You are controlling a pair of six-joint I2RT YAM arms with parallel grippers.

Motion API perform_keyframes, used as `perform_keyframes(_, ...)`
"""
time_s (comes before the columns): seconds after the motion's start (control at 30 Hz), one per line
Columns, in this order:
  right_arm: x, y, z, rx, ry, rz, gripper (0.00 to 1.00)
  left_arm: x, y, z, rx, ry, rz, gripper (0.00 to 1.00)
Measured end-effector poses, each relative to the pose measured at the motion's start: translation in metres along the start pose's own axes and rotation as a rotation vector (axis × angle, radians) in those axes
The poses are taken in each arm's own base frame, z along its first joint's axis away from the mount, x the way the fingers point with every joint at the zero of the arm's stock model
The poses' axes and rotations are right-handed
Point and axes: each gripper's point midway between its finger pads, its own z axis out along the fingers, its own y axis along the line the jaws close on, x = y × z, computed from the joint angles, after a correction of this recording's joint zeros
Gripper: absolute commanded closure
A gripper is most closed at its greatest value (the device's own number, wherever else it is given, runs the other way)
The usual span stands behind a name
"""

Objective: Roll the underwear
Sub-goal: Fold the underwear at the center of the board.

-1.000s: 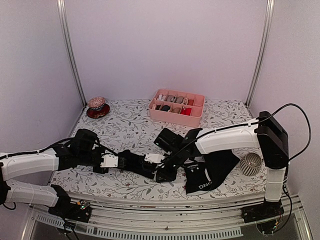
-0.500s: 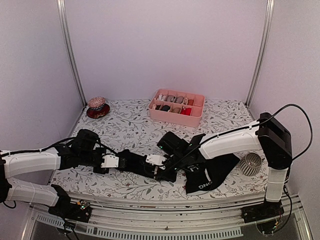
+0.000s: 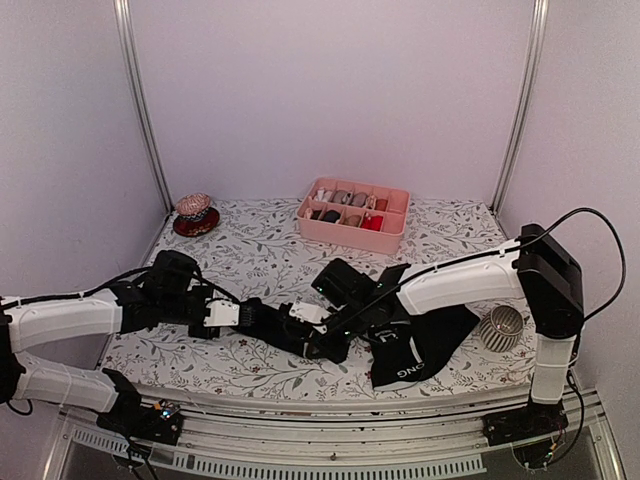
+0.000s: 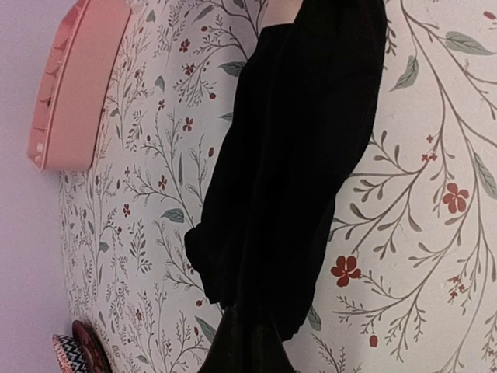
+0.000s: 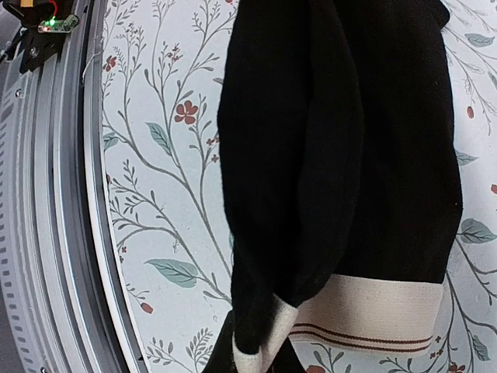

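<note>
Black fabric brief (image 5: 388, 155): wide beige waistband (image 5: 373, 315) carrying thin brown stripes. Second black fabric brief (image 3: 425, 345): white letters. Table cover (image 5: 155, 194): white, printed with green leaves and red flowers. Divided plastic tray (image 3: 350, 232): pink.

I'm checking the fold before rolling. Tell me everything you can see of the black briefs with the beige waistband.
The beige-band briefs are soft black knit-looking fabric, folded lengthwise into a long narrow strip over the floral tablecloth. A wide beige waistband with thin brown stripes ends it, one corner doubled over. The left claw pinches the plain black end, the right claw the waistband end, both shut on it.
</note>
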Motion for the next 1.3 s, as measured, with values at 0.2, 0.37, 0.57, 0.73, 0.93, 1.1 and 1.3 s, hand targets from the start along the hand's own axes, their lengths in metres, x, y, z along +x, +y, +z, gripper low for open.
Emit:
perform_keyframes(0.2,0.001,-0.012,-0.001,-0.021,0.006,0.114,0.96,0.004,0.011,0.009,-0.008,0.024,-0.007,0.97)
perform_keyframes(0.37,0.008,-0.034,-0.001,-0.046,0.006,0.234,0.96,0.005,0.016,0.014,-0.013,0.03,-0.012,0.97)
perform_keyframes(0.57,0.007,-0.045,-0.008,-0.084,-0.011,0.322,0.95,0.005,0.024,0.022,-0.017,0.035,-0.014,0.96)
perform_keyframes(0.73,0.002,-0.049,-0.011,-0.108,-0.026,0.349,0.93,0.006,0.033,0.028,-0.031,0.05,-0.017,0.9)
perform_keyframes(0.93,-0.002,-0.061,-0.013,-0.097,-0.039,0.373,0.87,0.011,0.04,0.033,-0.048,0.067,-0.026,0.88)
perform_keyframes(1.1,-0.005,-0.068,-0.015,-0.088,-0.047,0.383,0.87,0.015,0.045,0.041,-0.064,0.078,-0.035,0.82)
perform_keyframes(1.3,-0.002,-0.074,-0.007,-0.085,-0.032,0.405,0.9,0.018,0.053,0.053,-0.091,0.088,-0.054,0.82)
